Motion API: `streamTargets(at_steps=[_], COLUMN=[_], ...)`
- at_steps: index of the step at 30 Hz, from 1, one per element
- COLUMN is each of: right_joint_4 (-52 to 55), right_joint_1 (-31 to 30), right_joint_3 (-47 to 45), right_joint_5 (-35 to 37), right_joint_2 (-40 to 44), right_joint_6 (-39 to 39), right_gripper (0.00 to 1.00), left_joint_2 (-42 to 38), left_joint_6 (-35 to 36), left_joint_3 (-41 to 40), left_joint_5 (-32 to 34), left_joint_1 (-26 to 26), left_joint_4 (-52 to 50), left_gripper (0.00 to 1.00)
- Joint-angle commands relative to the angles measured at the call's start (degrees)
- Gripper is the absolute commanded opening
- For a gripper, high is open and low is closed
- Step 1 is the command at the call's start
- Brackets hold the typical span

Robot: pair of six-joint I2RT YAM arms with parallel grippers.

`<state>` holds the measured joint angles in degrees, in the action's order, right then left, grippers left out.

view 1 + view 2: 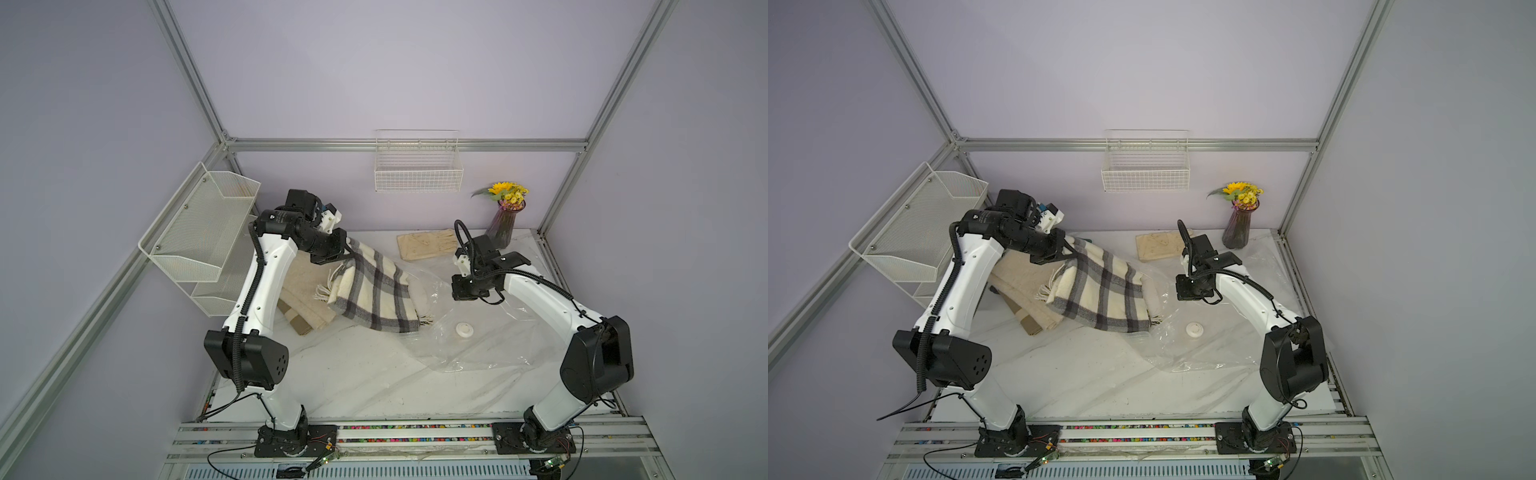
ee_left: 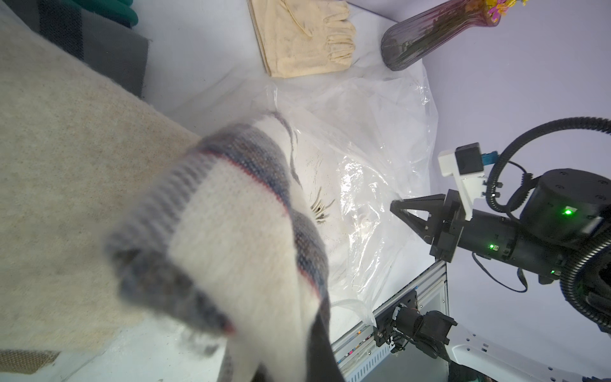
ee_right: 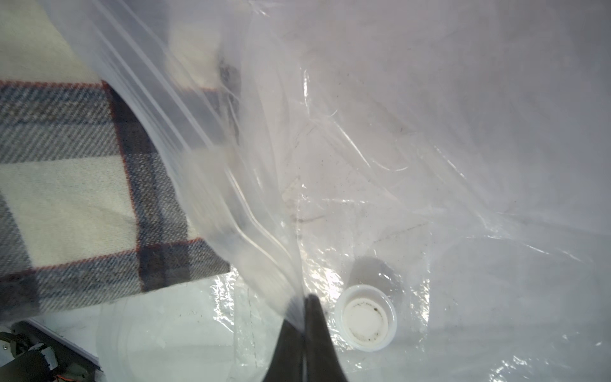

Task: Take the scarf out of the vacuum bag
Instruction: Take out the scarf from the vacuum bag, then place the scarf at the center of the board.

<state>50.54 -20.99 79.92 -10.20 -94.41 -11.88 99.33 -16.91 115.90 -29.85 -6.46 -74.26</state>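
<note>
You're looking at a robot lab cell, not a home: aluminium frame [image 1: 407,144] around plain lilac panels [image 1: 395,75], two robot arms [image 1: 266,282] bolted to a slotted rail [image 1: 415,434] at the front of the white bench [image 1: 365,382], and loose wiring [image 1: 232,451]. The wire basket [image 1: 418,172], mesh shelf [image 1: 199,232] and flower vase [image 1: 505,224] look staged.

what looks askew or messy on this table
The scarf hangs slanted from the left gripper across a beige blanket, its low end under a flap of the vacuum bag that the right gripper pinches. Nothing spilled.
</note>
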Motion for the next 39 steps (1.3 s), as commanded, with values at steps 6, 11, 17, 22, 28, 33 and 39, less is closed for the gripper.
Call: streamTargets(at_steps=[6,11,17,22,28,33,39], right_joint_4=[0.35,0.44,0.19,0.06,0.15,0.21,0.26], right_joint_1=[-0.54,-0.63,-1.24,-1.33,-1.34,-1.33,-1.33], right_joint_3=[-0.5,-0.17,-0.42,-0.72,-0.48,-0.33,-0.29], right_joint_5=[2.72,2.38,2.34,2.85,2.84,2.73,2.73], right_joint_2=[-0.53,-1.59,-1.63,-1.51,-2.09,-2.54,-2.85], right_joint_6=[1.14,1.09,1.39,1.33,1.33,1.38,1.39], right_gripper=[0.0,0.0,0.0,0.0,0.0,0.0,0.0], left_joint_2=[-4.63,-6.88,-6.92,-7.11,-9.22,-8.25,-4.59], left_joint_6=[0.7,0.35,-1.63,-1.71,1.28,7.65,10.86], left_joint_3=[3.43,4.09,6.94,6.68,5.55,6.7,9.52], left_joint_5=[-2.1,-4.35,-7.45,-8.24,-4.57,2.55,7.98], left_joint_1=[3.53,4.96,6.35,8.54,12.69,13.83,14.11], left_joint_4=[3.5,7.26,9.95,9.78,7.14,2.87,0.82], left_gripper=[0.0,0.0,0.0,0.0,0.0,0.0,0.0])
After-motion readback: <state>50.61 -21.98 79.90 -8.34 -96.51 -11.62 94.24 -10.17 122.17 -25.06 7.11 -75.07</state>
